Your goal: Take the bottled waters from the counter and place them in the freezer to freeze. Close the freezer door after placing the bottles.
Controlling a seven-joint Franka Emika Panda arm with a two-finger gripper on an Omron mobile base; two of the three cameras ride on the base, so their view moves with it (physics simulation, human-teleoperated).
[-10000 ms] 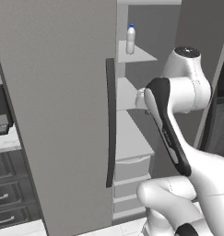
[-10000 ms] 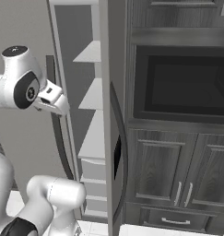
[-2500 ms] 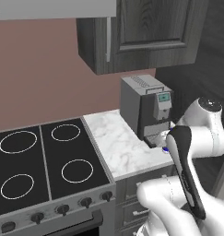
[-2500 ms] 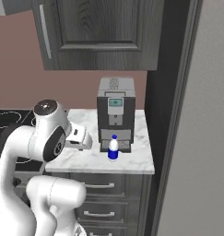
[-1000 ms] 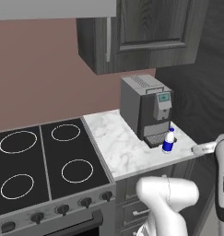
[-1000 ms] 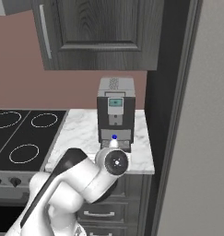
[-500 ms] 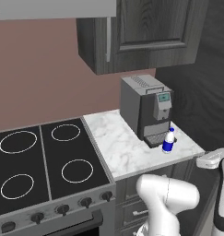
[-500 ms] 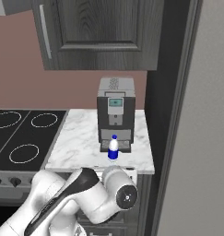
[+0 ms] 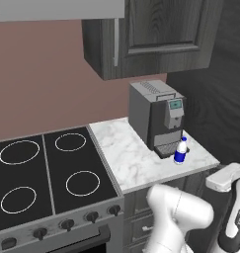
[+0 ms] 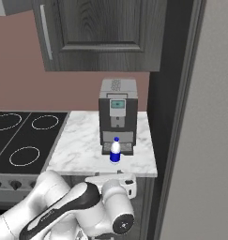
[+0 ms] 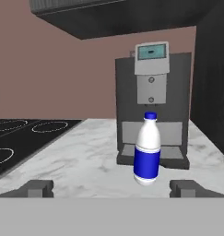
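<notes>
Ahead of the wide-spread tool (image 11: 111,188), apart from it, an upright bottled water (image 11: 147,150) on the counter (image 11: 76,161).

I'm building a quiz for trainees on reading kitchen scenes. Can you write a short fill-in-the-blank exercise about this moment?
1. The white plastic bottle with the blue cap and dark blue lower band stands ____ on the white marble counter.
2. Directly behind the bottle is the dark grey ____ machine.
3. The tool faces the bottle with its jaws ____.
4. Beside the counter lies a black stove top with ____ rings.

Missing words: upright; coffee; open; four
</notes>
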